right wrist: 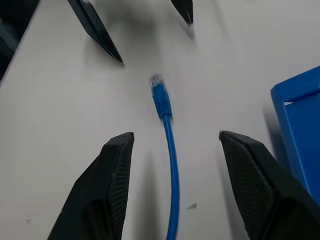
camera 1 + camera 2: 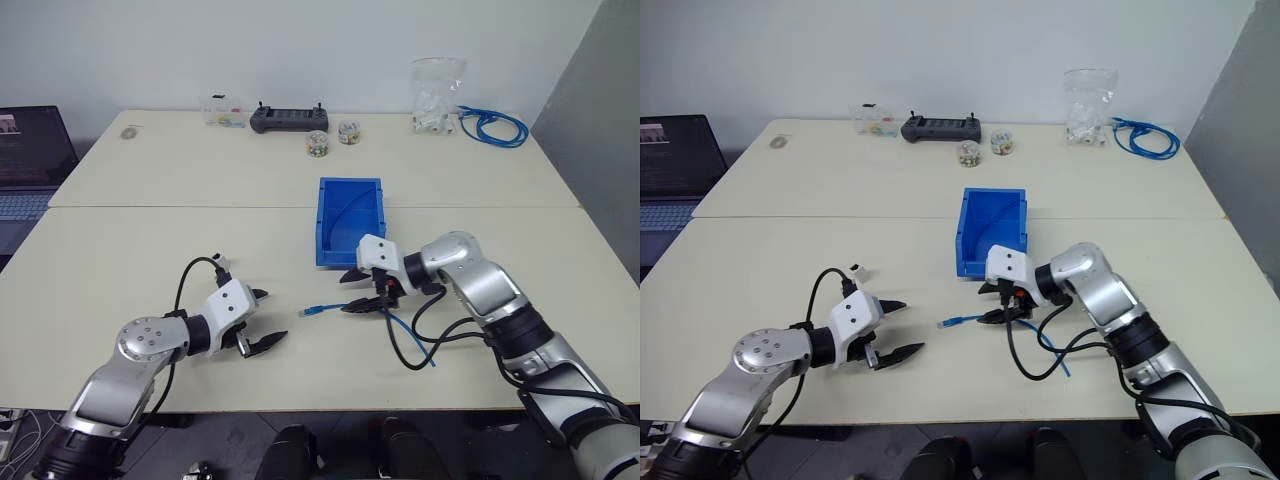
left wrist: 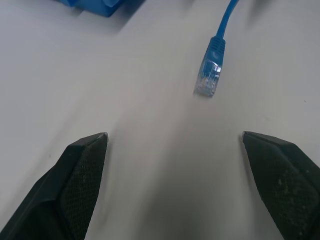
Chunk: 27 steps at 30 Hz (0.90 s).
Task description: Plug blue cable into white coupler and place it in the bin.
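Two tools stand open and empty over the table (image 2: 120, 250): the left tool (image 2: 258, 320) at lower left of the head view, spread wide, and the right tool (image 2: 362, 291) at centre, with the blue cable (image 2: 322, 309) lying flat between its fingers, its clear plug pointing toward the left tool. The bin (image 2: 349, 222) sits just above the right tool; the white coupler lies just above the left tool. A likely risk is that the loose plug skids or rolls if a finger nudges it, spoiling its alignment for plugging.
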{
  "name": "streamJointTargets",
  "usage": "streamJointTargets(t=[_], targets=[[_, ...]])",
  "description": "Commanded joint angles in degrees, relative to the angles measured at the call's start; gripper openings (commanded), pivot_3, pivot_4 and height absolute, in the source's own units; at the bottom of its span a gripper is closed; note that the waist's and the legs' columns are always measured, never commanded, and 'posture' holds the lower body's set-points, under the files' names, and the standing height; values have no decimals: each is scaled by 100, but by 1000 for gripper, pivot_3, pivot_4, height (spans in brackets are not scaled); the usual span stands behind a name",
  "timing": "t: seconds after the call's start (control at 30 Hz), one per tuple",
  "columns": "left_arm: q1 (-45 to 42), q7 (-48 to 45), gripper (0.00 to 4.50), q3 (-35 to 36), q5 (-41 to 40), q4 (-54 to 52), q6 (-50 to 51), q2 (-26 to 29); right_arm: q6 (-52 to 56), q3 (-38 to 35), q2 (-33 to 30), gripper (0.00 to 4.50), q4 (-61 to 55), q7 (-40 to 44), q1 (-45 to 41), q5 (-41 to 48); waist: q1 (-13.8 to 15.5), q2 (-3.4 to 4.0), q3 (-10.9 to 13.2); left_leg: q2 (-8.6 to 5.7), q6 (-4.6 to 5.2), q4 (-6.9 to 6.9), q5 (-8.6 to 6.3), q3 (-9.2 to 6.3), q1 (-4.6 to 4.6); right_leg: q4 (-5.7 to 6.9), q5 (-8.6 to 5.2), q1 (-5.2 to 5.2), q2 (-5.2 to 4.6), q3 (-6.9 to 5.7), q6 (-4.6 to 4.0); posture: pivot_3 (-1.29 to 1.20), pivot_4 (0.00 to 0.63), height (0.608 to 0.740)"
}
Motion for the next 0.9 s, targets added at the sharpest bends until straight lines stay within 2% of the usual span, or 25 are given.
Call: streamJointTargets(t=[0.03,0.2,0.33,0.4,0.43,0.63,0.67,0.77,0.9], targets=[[-284,-42,4500,-253,140,286,-191,-240,839,-476,-321,3268,-1099,-142,575,597,9,1,0,0,0,1,0,1,-1,0,0,0,0,1,0,0,150,740],[-547,-185,4500,-687,412,433,-144,-382,1494,-993,-633,3268,-2117,-654,1483,999,7,0,-3,0,1,1,0,1,1,2,-1,2,-1,1,2,0,150,740],[-671,-379,4500,-896,560,461,21,-280,1785,-1230,-755,3268,-2523,-999,1819,1230,5,3,-5,-1,1,0,0,6,6,2,-2,5,-1,5,5,0,150,740],[-758,-516,4149,-1008,683,503,125,-146,1856,-1331,-828,3277,-2710,-1154,1937,1321,0,3,-5,-1,1,1,0,7,6,2,-5,5,0,6,10,0,150,740],[-801,-568,4124,-1050,745,530,160,-90,1841,-1357,-876,3277,-2793,-1198,1987,1342,0,2,-6,-1,1,1,0,8,7,2,-5,5,0,7,10,0,150,740],[-997,-795,2794,-1300,910,563,347,96,1658,-1469,-1030,3277,-3100,-1406,2180,1539,-35,2,-10,1,1,0,0,11,11,2,-10,7,3,10,17,0,150,740],[-1011,-824,2684,-1337,924,563,374,108,1680,-1503,-1018,3277,-3135,-1459,2206,1596,-46,2,-11,1,1,-1,0,10,11,2,-10,8,3,8,18,0,150,740],[-1018,-933,1937,-1436,941,534,444,150,1745,-1592,-958,3277,-3236,-1628,2267,1761,-54,6,-18,3,2,-1,0,9,13,2,-16,10,6,7,28,0,150,740],[-1004,-1089,1448,-1479,880,438,547,216,1860,-1763,-859,3277,-3460,-1852,2364,2104,-58,7,-22,3,2,-1,0,9,13,2,-16,11,6,8,29,0,150,740]])
